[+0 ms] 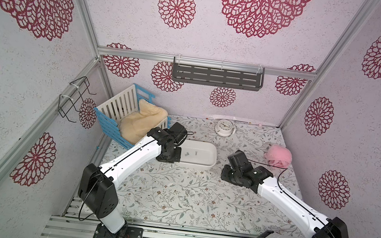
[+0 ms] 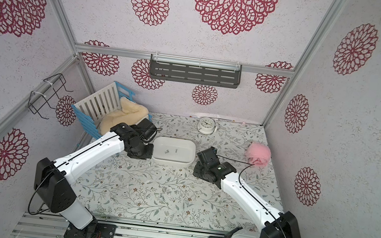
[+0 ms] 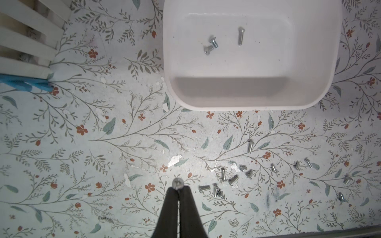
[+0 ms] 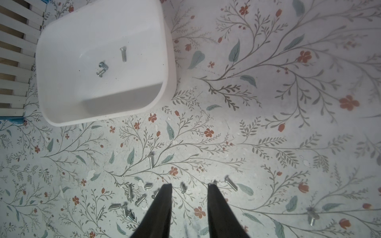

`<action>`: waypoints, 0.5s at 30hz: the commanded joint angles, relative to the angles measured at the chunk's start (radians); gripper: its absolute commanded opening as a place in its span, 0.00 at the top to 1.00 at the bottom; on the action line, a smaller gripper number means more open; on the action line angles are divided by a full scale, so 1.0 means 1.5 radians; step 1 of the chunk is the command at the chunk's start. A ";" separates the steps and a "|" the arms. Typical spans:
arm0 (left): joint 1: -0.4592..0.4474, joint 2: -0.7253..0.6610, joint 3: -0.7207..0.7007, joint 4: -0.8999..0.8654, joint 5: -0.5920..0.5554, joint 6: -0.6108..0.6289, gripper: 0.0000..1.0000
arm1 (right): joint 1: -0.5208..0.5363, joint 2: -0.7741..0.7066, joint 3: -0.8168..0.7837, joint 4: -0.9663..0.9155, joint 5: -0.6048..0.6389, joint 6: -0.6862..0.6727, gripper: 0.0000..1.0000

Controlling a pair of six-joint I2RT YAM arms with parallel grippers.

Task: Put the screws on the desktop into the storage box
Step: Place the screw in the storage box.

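Pale walls with red flower medallions, closing in a tabletop (image 1: 173,211) printed with leafy vines and small brown flowers.

Clamped between the closed tips of the left tool (image 3: 178,186): a single screw (image 3: 178,183), its round head showing just past the fingers.

Ahead of that tool and off to one side, the white box (image 3: 226,99), holding three screws (image 3: 212,44) on its floor, two close together and the third apart. Between that tool and the box's near wall, and spreading out sideways, loose screws (image 3: 233,179) scattered flat on the tabletop.

Right tool (image 4: 189,185) with fingers well apart, nothing gripped. Under the gap, a small screw (image 4: 182,188) lying on the tabletop; just outside one fingertip, a longer screw (image 4: 231,184). Most of the scatter off to the other finger's side, the box further ahead on that same side.

In both top views, the box (image 1: 215,152) (image 2: 193,149) between the two tools, its end close beside the left one. Behind the left tool, a blue-and-white crate (image 1: 109,124) with cream fleece (image 1: 139,123).
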 commanded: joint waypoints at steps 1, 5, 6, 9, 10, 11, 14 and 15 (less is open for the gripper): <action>0.018 0.043 0.056 -0.007 0.009 0.051 0.96 | 0.007 -0.014 0.002 0.024 -0.003 0.022 0.67; 0.025 0.107 0.125 -0.007 0.026 0.061 0.96 | 0.011 -0.019 0.002 0.020 -0.003 0.024 0.67; 0.026 0.122 0.142 -0.007 0.031 0.062 0.96 | 0.010 -0.020 0.002 0.018 -0.002 0.024 0.67; 0.026 0.165 0.184 -0.007 0.042 0.066 0.97 | 0.010 -0.027 0.000 0.012 0.000 0.024 0.67; 0.026 0.178 0.194 -0.007 0.046 0.067 0.97 | 0.010 -0.030 -0.002 0.011 0.002 0.025 0.67; 0.026 0.190 0.205 -0.007 0.051 0.068 0.97 | 0.010 -0.031 -0.004 0.010 0.002 0.026 0.67; 0.026 0.246 0.235 -0.007 0.063 0.068 0.97 | 0.010 -0.038 -0.013 0.012 0.000 0.029 0.67; 0.026 0.259 0.244 -0.007 0.066 0.069 0.97 | 0.010 -0.040 -0.016 0.012 0.000 0.030 0.67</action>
